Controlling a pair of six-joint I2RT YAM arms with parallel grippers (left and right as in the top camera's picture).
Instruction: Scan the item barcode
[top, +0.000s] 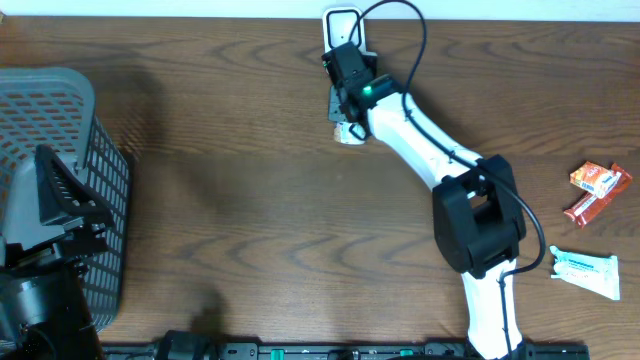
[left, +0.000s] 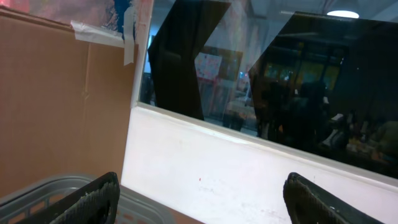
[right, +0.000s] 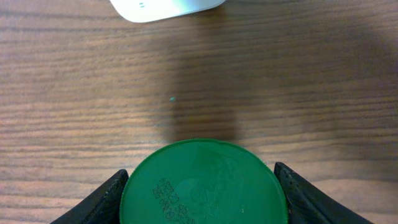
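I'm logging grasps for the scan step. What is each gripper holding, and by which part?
The right gripper grips a green-lidded item by opposite sides of its lid. The left gripper is open, holding nothing.

Right arm stretched to far edge of table, pincer by white device; grey basket left; packets right.

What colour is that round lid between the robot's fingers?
Green. The lid shows best in the right wrist view.
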